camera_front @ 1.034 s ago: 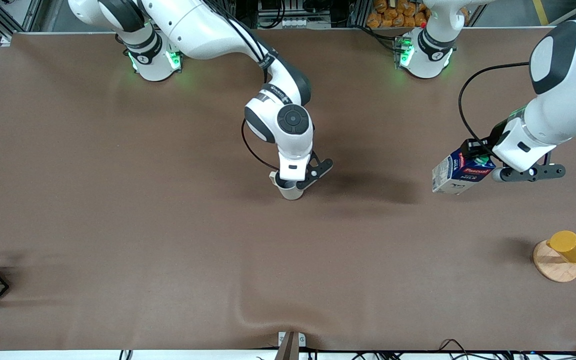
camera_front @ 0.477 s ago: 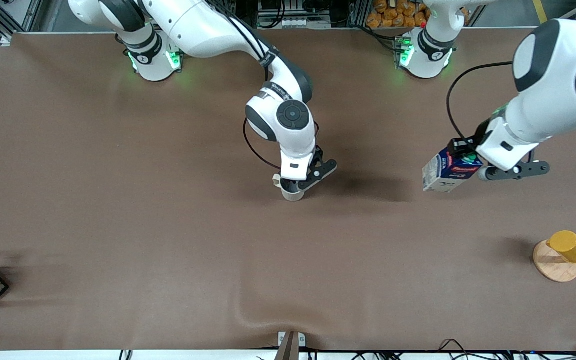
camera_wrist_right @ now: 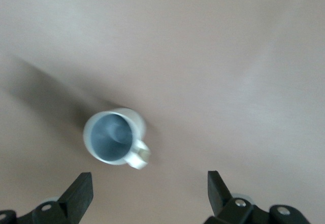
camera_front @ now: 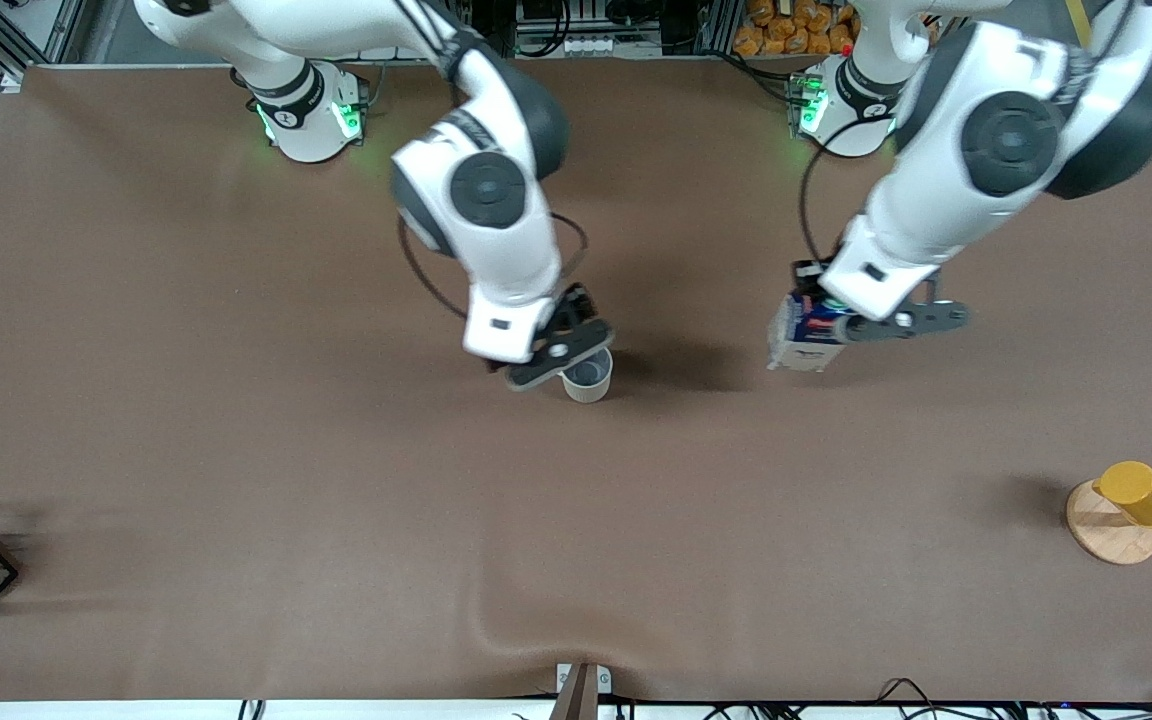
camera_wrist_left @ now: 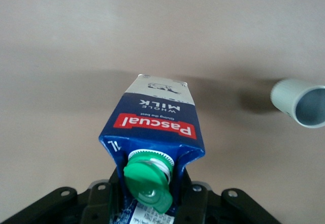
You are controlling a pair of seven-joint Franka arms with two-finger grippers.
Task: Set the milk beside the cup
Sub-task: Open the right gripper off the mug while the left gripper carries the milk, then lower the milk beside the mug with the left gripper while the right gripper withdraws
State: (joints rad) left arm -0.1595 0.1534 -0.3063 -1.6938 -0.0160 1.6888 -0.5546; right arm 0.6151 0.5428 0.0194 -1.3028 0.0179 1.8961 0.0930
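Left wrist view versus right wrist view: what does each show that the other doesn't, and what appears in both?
Only the left wrist view shows the milk, its green cap toward the camera, held in the shut left gripper above the table.

Only the right wrist view shows the right gripper, open and empty, with the cup's handle turned toward it.

Both show the cup, upright and empty on the brown table; in the left wrist view it sits at the frame's edge, apart from the carton.
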